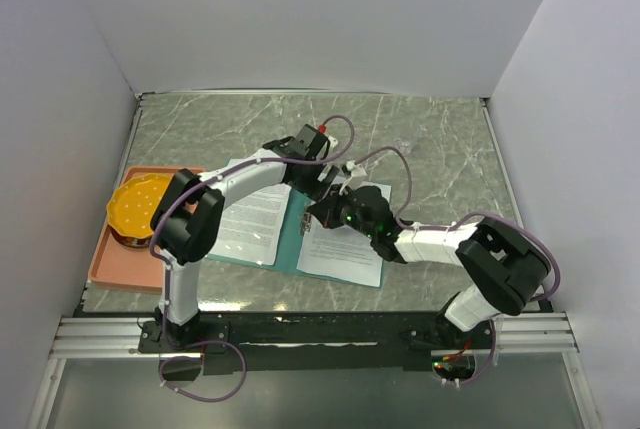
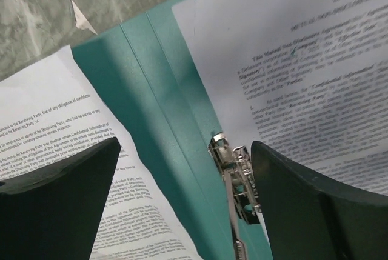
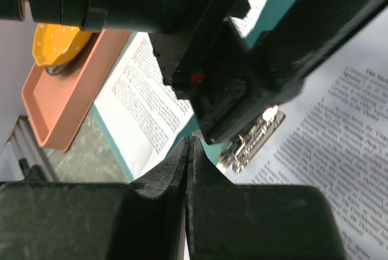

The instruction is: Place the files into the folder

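The teal folder [image 1: 291, 239] lies open on the table. One printed sheet [image 1: 250, 221] lies on its left half and another [image 1: 345, 254] on its right half. My left gripper [image 1: 318, 211] is open and hovers over the spine, its jaws straddling the metal clip [image 2: 233, 175], with the folder's teal inside [image 2: 151, 90] between the sheets [image 2: 54, 126] [image 2: 303, 60]. My right gripper [image 1: 345, 215] is shut and empty, its tips [image 3: 191, 142] just in front of the left gripper's body [image 3: 242, 60] and close above the clip [image 3: 251, 142].
A salmon-orange tray [image 1: 115, 267] sits at the left table edge with a yellow dotted object [image 1: 138, 204] in it; both also show in the right wrist view [image 3: 66, 102] [image 3: 57, 51]. Grey marble table [image 1: 440, 149] lies behind and to the right.
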Available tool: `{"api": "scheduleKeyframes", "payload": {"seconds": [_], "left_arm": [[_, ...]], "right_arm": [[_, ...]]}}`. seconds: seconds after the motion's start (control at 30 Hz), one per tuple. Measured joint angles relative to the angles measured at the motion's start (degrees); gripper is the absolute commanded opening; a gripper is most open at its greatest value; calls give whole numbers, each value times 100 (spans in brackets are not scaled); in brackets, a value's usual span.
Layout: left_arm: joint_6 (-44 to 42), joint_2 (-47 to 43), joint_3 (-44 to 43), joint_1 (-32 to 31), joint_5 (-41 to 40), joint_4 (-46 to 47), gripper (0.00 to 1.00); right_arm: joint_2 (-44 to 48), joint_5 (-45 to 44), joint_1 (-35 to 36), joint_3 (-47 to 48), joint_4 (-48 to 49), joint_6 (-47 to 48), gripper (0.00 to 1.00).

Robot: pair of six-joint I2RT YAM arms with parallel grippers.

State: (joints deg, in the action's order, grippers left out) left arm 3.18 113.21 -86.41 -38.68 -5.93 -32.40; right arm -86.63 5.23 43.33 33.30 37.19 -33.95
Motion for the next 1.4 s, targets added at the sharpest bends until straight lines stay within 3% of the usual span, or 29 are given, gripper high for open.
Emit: {"api": "scheduleKeyframes", "payload": {"seconds": [0.47, 1.4], "left_arm": [[461, 407, -234, -26, 181, 122, 96], [684, 669, -125, -55, 129, 402, 96]], "right_arm": [[-758, -1021, 494, -122, 911, 299, 0], [-1403, -1021, 498, 337, 1132, 238, 0]]}}
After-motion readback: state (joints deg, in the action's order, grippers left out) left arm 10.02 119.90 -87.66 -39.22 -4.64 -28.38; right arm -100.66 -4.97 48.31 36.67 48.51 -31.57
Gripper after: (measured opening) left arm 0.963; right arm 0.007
